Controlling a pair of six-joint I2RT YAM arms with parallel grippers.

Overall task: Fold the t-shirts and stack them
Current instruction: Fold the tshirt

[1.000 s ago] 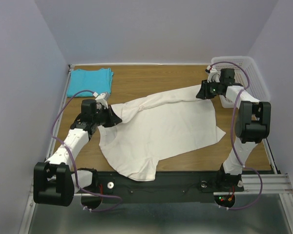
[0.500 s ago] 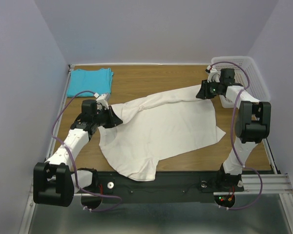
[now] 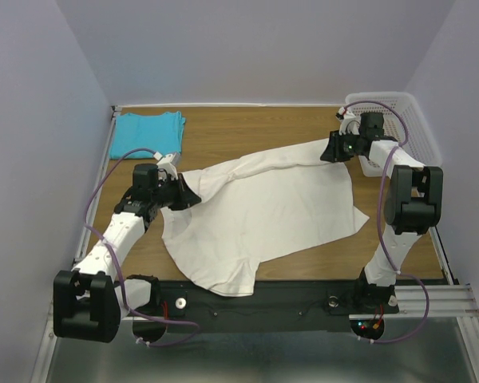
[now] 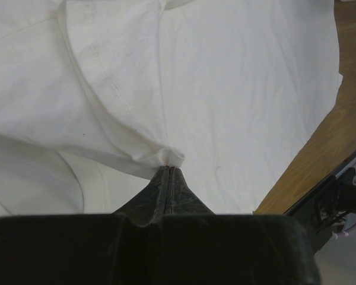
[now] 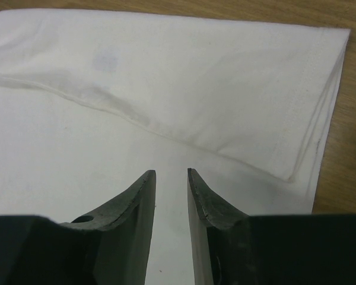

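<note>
Since nothing has shifted over the last second, left claw (image 4: 168,168) pinching a cream t-shirt (image 3: 263,207) fold, right claw (image 5: 171,172) spread above its hemmed edge, folding looks paused.

Left arm (image 3: 112,235) stretches from its base toward 1 o'clock. Left gripper (image 3: 191,196) points 4 o'clock, jaws pressed tight on a pinch of cream t-shirt (image 3: 271,207). Right arm (image 3: 411,199) folded at the elbow. Right gripper (image 3: 329,151) points 9 o'clock, fingers (image 5: 143,190) slightly apart, gripping nothing.
</note>
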